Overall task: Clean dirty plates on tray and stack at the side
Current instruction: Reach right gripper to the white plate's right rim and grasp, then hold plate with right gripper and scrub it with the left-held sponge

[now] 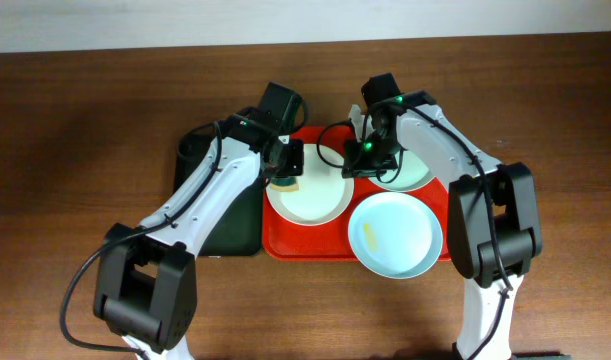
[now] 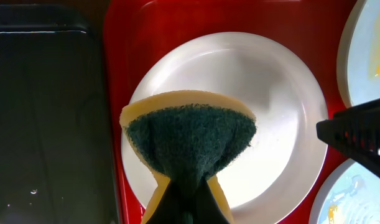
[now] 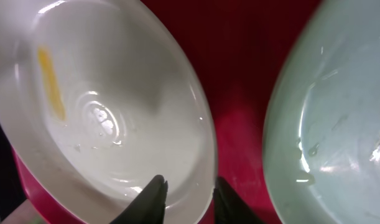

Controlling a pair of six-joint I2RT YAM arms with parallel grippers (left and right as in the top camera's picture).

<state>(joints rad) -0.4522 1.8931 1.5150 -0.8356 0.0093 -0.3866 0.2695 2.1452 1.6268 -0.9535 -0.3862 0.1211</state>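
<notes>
White arm links (image 1: 213, 195), black joints (image 1: 145, 290), green lights (image 1: 396, 100)

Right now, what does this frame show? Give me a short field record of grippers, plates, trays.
left gripper: shut on sponge, over white plate's left side
right gripper: straddles white plate's rim; clamping unclear
white plate: on red tray, yellow smear
pale blue-green plates: two, on red tray's right side
dark green tray: left of red tray

We've got a brown wood-grain table (image 1: 75, 120). Two things sit directly on it: the red tray (image 1: 285, 245) at centre and the dark green tray (image 1: 235, 232) just to its left, long edges side by side. They're probably touching, but an arm covers part of the seam overhead.
</notes>
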